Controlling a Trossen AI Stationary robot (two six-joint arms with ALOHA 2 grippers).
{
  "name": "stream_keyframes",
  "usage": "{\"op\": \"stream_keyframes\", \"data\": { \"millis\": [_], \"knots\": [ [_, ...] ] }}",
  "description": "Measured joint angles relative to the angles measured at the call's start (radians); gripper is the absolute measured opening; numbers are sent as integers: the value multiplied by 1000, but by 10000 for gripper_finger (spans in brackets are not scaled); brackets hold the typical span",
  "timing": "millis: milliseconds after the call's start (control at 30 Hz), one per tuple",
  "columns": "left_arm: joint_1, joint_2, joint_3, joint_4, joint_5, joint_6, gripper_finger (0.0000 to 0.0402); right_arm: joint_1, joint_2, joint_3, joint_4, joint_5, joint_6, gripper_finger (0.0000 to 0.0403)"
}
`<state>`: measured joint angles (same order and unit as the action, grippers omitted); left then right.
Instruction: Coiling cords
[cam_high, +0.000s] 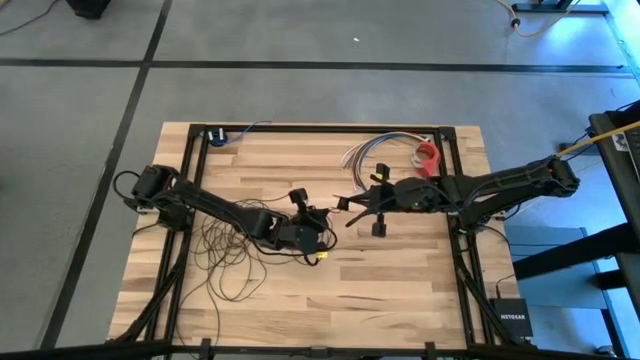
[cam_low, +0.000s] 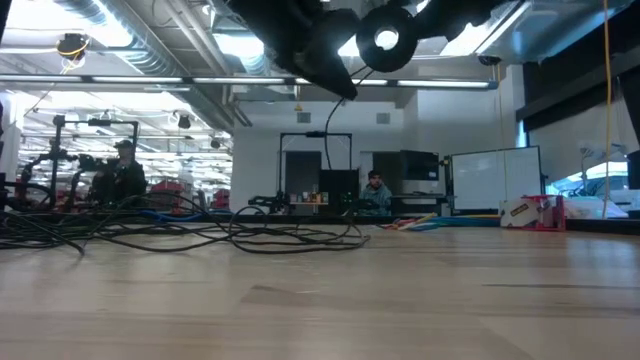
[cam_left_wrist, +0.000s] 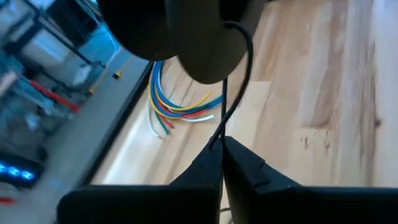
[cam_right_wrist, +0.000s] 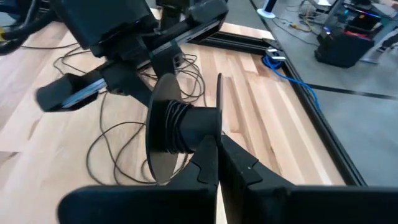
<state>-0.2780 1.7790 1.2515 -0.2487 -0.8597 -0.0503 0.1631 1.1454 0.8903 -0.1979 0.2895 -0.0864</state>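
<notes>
Right gripper (cam_right_wrist: 217, 163): fingers closed on flange of black spool (cam_right_wrist: 177, 127), few turns already wound, held above table centre. Left gripper (cam_left_wrist: 222, 163): fingers pinched on cord (cam_left_wrist: 235, 93) just beside spool. Remaining cord (cam_high: 225, 255) lies in loose loops on table (cam_high: 400, 290) at left, near left arm. Advice: keep light tension, feed cord square to hub, lay turns side by side; watch loose loops for snagging.

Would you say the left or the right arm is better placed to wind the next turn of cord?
Probably the left: the left gripper pinches the cord beside the spool, which the right gripper holds.
</notes>
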Motion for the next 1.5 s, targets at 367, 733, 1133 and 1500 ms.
{"op": "stream_keyframes", "data": {
  "millis": [367, 733, 1133, 1500],
  "knots": [
    [-1, 2, -3, 14, -132, 471, 0, -1, 0, 22, -61, -39, -2, 1],
    [0, 3, -5, 205, -195, 616, 0, 0, 4, 22, -129, -69, -1, 1],
    [-17, -3, 43, 257, -134, 365, 0, 2, 66, 20, -189, 222, 3, 1],
    [-8, -4, 45, 256, -72, 188, 0, 2, 93, 17, -166, 295, -5, 1]
  ]
}}
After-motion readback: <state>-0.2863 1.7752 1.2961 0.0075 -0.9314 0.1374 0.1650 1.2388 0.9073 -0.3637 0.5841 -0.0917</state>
